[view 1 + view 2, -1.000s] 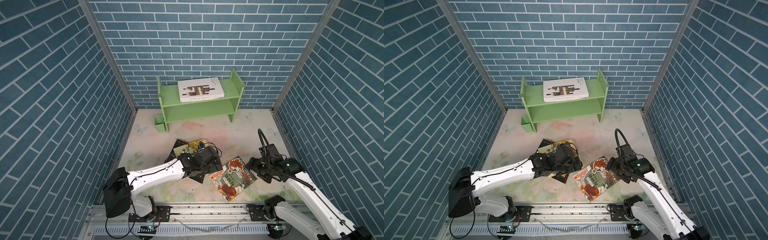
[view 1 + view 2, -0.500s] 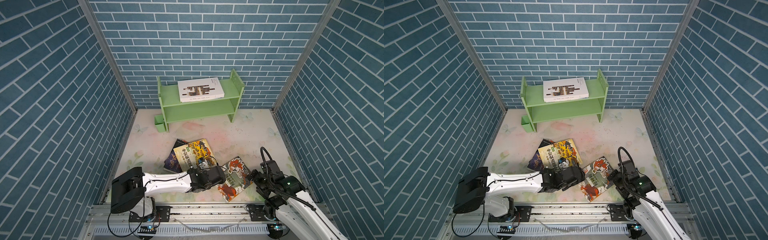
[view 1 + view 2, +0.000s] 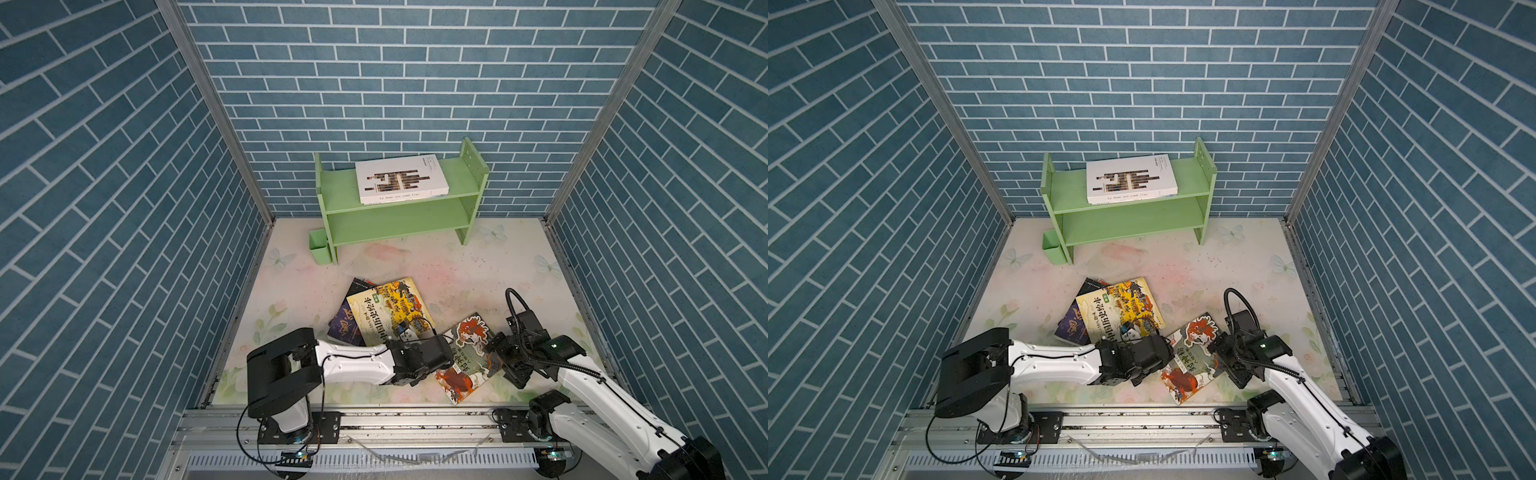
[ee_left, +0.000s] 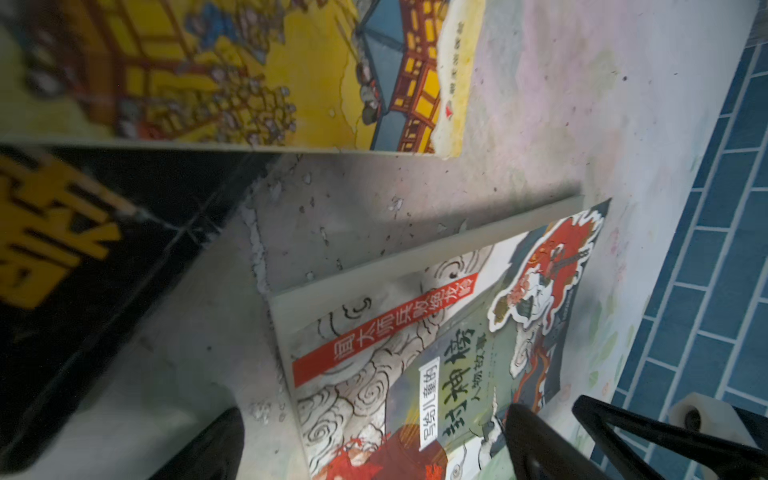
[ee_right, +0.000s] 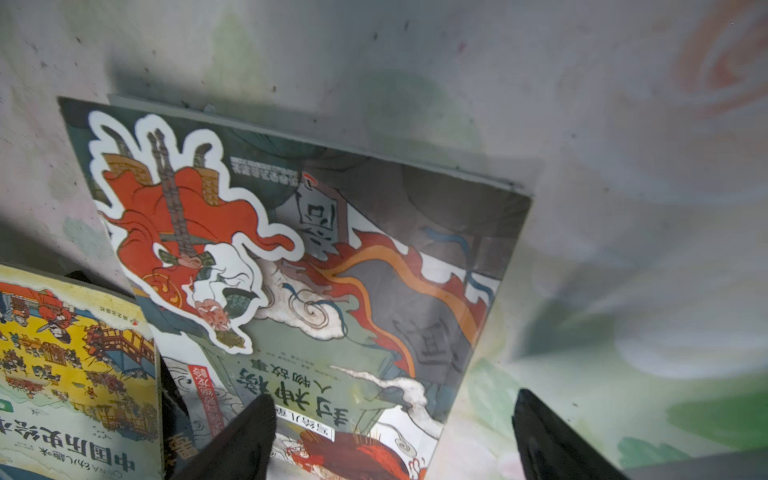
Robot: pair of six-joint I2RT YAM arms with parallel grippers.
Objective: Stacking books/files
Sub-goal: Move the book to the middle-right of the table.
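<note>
Red-and-green on the pale table [image 3: 457,270]: marks the beast book [image 3: 467,353], flat and askew at the near edge, just right of the yellow book [image 3: 388,309] heaped over the purple book [image 3: 344,328] and black book [image 3: 360,286]. Flanked by left gripper [image 4: 374,409] and right gripper [image 5: 395,395], fingers [image 5: 245,432] of both spread wide and empty, each pair straddling one side edge. Likely set so to close in from both sides and lift for stacking. Far back, on the green shelf [image 3: 395,224]: white book [image 3: 401,178].

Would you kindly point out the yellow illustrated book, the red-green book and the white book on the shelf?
yellow book [image 3: 384,307], a top view, cover centre.
red-green book [image 5: 332,270], right wrist view, cover centre.
white book [image 3: 1129,178], a top view, cover centre.
</note>
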